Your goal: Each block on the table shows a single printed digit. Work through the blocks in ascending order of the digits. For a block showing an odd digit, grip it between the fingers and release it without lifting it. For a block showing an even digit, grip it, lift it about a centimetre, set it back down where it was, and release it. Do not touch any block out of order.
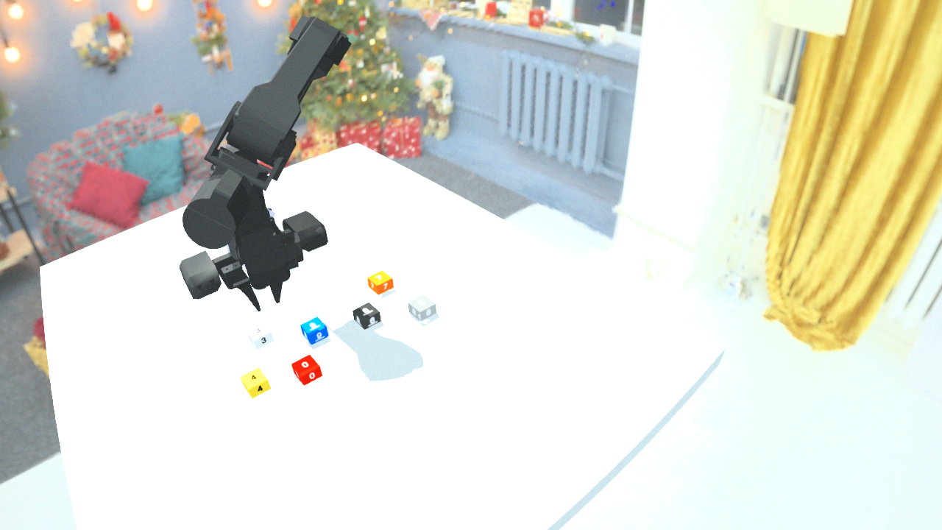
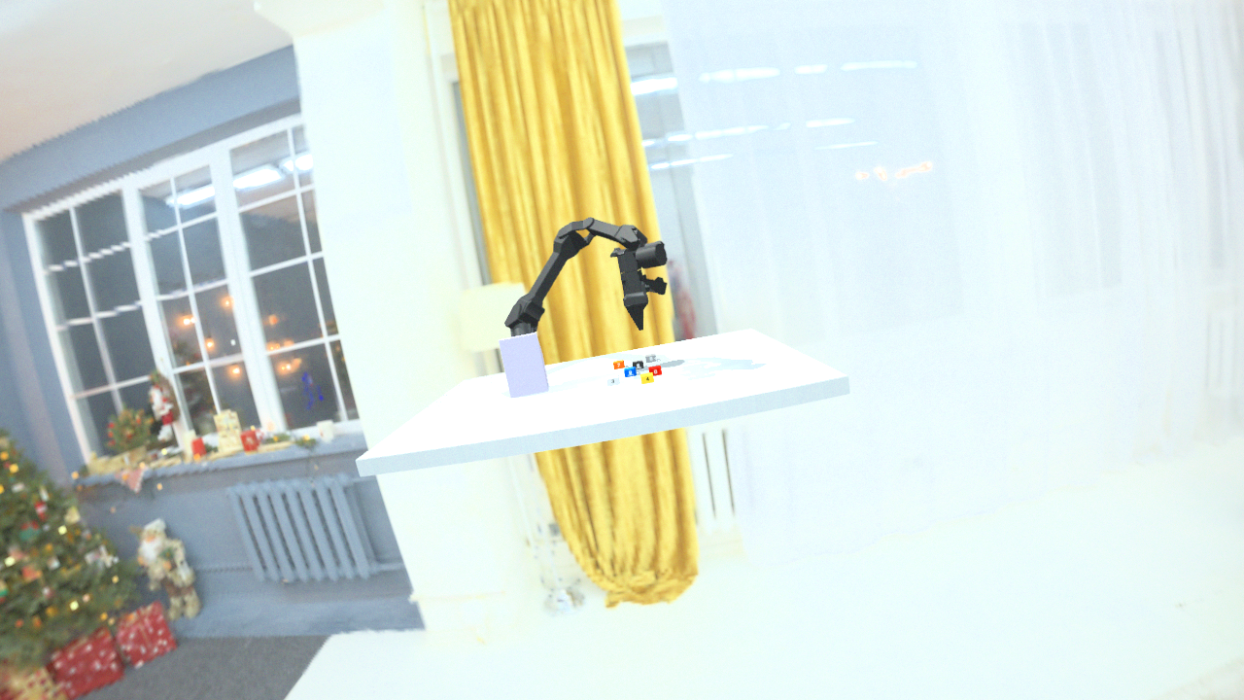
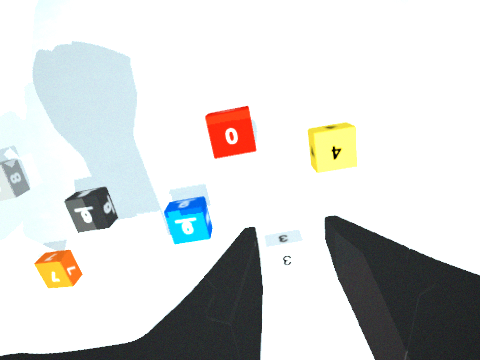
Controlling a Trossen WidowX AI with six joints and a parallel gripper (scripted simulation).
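Observation:
My gripper [image 1: 268, 305] [image 2: 640, 325] [image 3: 290, 232] is partly open and empty, raised above the table. In the wrist view the white 3 block [image 1: 261, 338] [image 3: 286, 250] shows beyond and between the fingertips, untouched. The yellow 4 block [image 1: 255, 383] [image 3: 334, 149] and red 0 block [image 1: 307, 370] [image 3: 231, 132] stand apart on the table. The blue block [image 1: 314, 330] [image 3: 188, 221] appears to show an underlined 9, the black block [image 1: 366, 315] [image 3: 91, 210] an underlined 6. The orange block [image 1: 380, 283] [image 3: 58, 269] shows 7. The grey block [image 1: 422, 308] [image 3: 14, 175] shows 8, cut by the wrist view's left edge.
The white table [image 1: 494, 428] [image 2: 487, 435] bears all the blocks. A pale lavender box [image 2: 524, 366] stands by the arm's base in the exterior view. The arm's shadow falls beside the black, blue and red blocks.

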